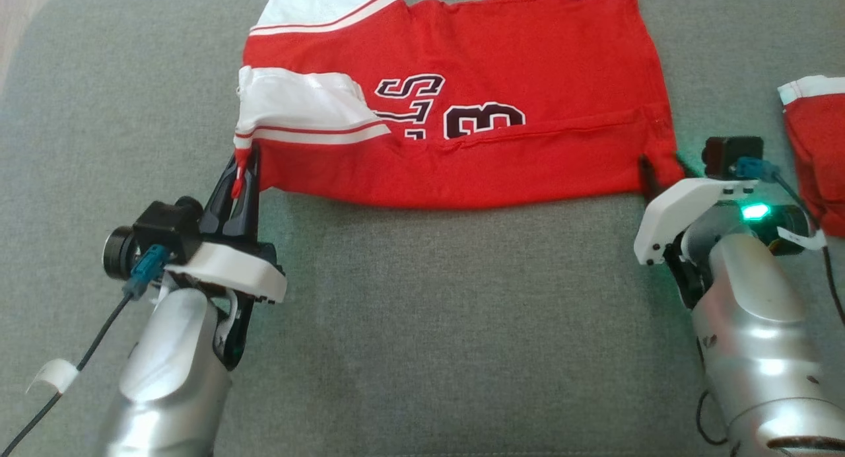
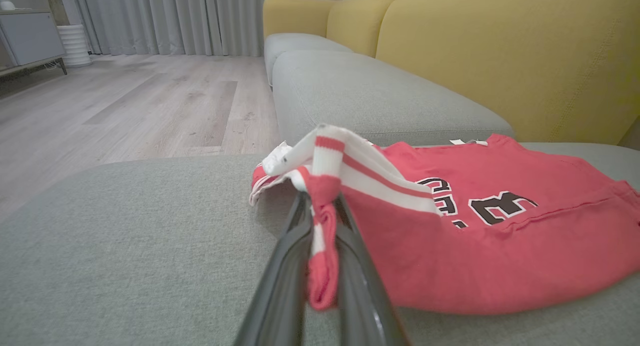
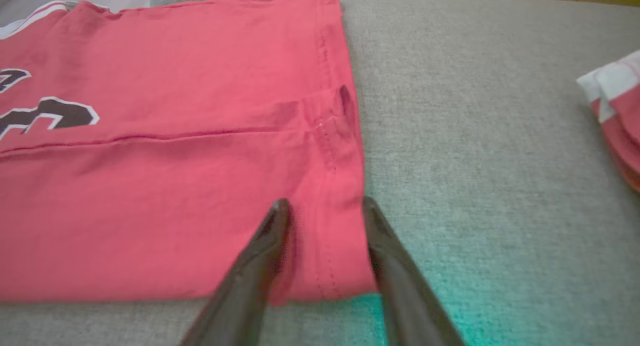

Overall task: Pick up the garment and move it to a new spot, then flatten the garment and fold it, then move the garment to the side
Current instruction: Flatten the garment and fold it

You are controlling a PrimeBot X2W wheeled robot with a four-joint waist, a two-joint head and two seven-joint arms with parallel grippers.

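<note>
A red garment [image 1: 462,94] with white striped sleeves and dark lettering lies partly folded on the grey sofa cushion [image 1: 429,312]. My left gripper [image 1: 243,163] is shut on its near-left sleeve corner. In the left wrist view that corner of the garment [image 2: 475,246] is lifted and bunched between the fingers of the left gripper [image 2: 322,206]. My right gripper [image 1: 663,166] sits at the near-right corner. In the right wrist view the right gripper [image 3: 325,206] stands open, and its fingers straddle the hem strip of the garment [image 3: 175,186], one on the fabric, one at its edge.
Another red and white cloth [image 1: 818,160] lies at the cushion's right edge, also in the right wrist view [image 3: 615,111]. A yellow backrest [image 2: 500,51] rises behind the seat. Wooden floor [image 2: 125,101] lies beyond the cushion's left end.
</note>
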